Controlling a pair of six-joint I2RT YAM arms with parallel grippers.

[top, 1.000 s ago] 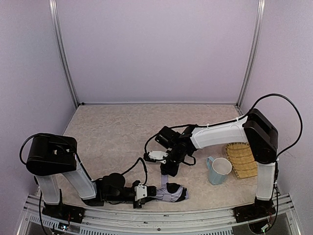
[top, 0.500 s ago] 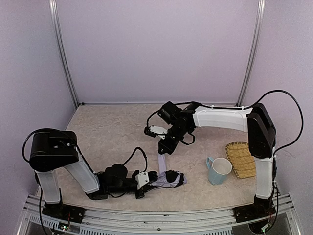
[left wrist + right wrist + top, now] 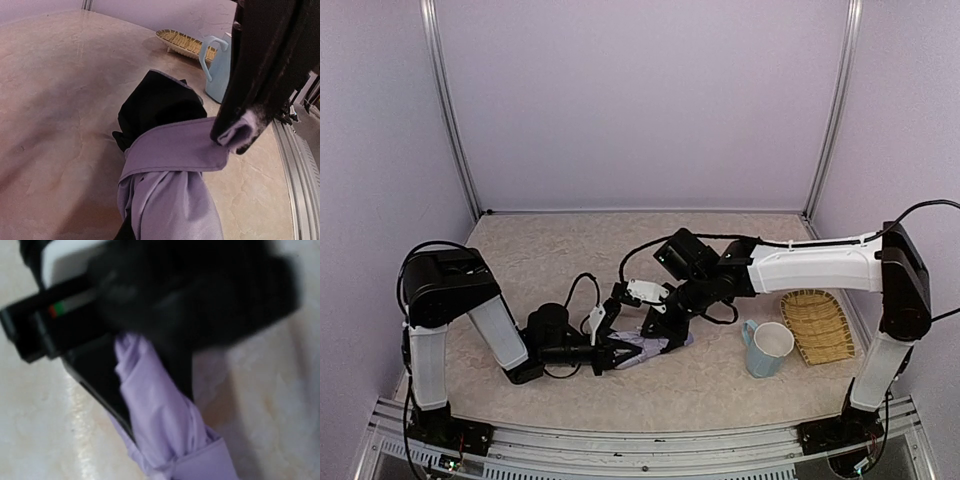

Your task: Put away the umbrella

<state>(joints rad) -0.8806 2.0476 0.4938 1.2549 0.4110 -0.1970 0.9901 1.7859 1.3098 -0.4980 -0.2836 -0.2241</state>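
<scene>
Left fingers [image 3: 612, 354] clamp the umbrella [image 3: 170, 200] by its bundled cloth — right fingers [image 3: 265, 70] pinch shut on its strap [image 3: 175, 150] — soft, light, probably floppy, so grip the bundle.

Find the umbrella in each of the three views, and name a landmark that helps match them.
Top external: umbrella lies low and centre, left of the mug.
Left wrist: umbrella fills the lower middle, lavender cloth near, black lining behind.
Right wrist: umbrella runs from centre to bottom, blurred.
Landmark: the mug, upper right in the left wrist view; it is not in the right wrist view.
</scene>
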